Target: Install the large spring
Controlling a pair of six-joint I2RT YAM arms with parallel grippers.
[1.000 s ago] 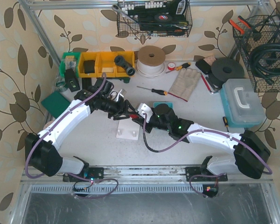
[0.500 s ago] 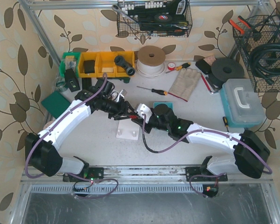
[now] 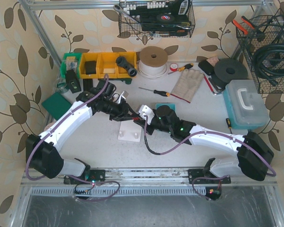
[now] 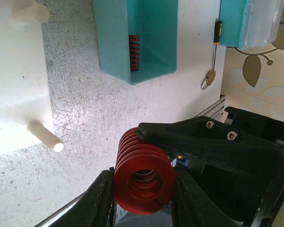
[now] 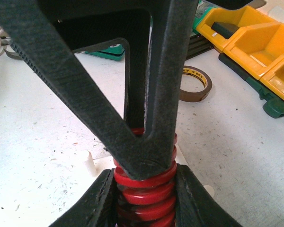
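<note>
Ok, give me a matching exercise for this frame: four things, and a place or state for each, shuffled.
1 large red spring
2 teal bin
3 tape roll
4 white peg

A flat on the table
B holding a small red spring
C in the left gripper
D bare, on the white plate

Pairs: 1-C, 2-B, 3-A, 4-D

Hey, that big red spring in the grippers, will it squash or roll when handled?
The red spring looks thick-coiled, so it is probably stiff, barely squashing in the left gripper. Its smooth round coils may slip or twist in a pinch, and it would likely roll if laid on the table.
</note>
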